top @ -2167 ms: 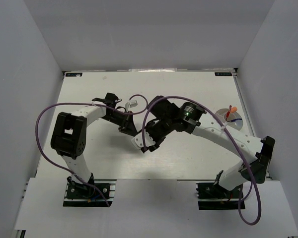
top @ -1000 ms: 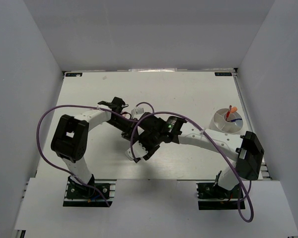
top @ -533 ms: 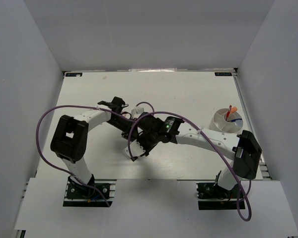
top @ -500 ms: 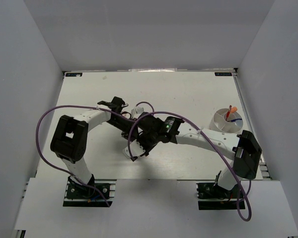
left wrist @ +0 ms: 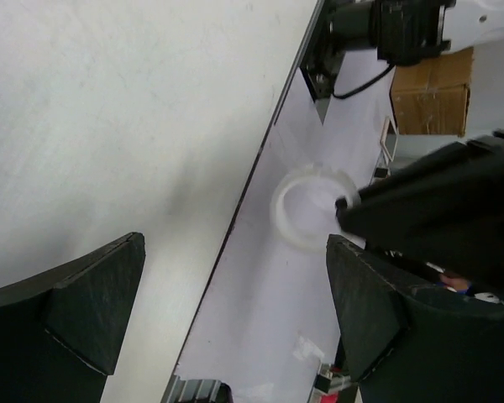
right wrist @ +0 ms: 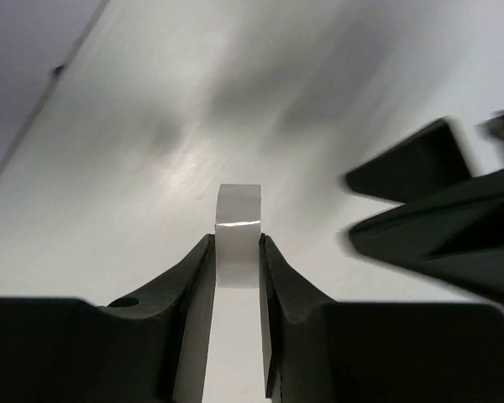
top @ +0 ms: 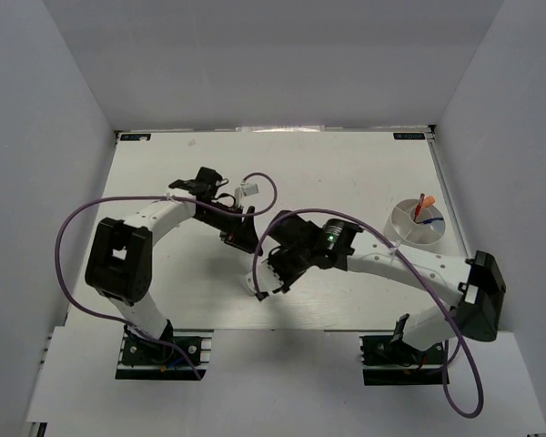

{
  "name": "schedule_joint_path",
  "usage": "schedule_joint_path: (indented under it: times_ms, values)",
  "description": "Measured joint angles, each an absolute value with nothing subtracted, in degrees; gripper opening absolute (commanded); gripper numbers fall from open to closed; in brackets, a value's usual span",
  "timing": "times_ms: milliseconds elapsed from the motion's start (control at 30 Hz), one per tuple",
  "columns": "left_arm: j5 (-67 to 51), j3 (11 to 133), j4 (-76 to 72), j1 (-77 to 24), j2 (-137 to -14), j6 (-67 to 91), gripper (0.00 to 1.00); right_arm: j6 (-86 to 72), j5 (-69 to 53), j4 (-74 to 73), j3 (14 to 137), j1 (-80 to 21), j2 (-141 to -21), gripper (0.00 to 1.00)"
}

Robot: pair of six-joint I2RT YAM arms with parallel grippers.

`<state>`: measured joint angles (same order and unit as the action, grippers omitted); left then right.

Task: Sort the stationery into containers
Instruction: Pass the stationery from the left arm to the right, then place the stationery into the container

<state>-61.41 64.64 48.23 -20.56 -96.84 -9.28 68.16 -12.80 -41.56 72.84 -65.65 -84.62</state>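
While the right gripper (top: 260, 284) is hanging over the middle of the bench, a little toward the near edge, its fingers (right wrist: 200, 269) are clamping the white ring (right wrist: 238, 210) between them. The ring's plane is running out along the fingers, free edge poking past the tips. It is sitting clear of the bench top. Left gripper (top: 239, 235) is sitting just beside the right one, on its far-left side, fingers (left wrist: 92, 306) spread wide and holding nothing. Divided white bowl (top: 402, 229) is standing well apart by the right edge, with an orange-capped marker (top: 424, 201) leaning in it. Key relation: the bowl is lying to the right and slightly to the far side of the held ring, on the right arm's own side, so the right arm is looking the better placed. Judging that the carry is calling for a swing rightward, away from the left gripper, and a drop over a compartment.
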Motion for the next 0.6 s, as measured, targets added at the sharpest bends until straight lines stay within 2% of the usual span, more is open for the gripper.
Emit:
schedule_joint_path:
  times_ms: [333, 467, 600]
  values:
    - [-62.24, 66.24, 44.86, -14.22, -96.77, -5.50, 0.98, 58.30, -11.14, -55.59, 63.20, -65.17, -62.83, 0.03]
    - [-62.22, 66.41, 43.83, -13.54, -97.71, -4.89, 0.98, 54.87, -6.20, -61.17, 58.83, -63.96, -54.17, 0.02]
    - [-62.19, 66.41, 43.03, -13.56, -98.91, -4.64, 0.98, 51.07, -0.01, -67.57, 57.04, -61.82, -50.30, 0.01]
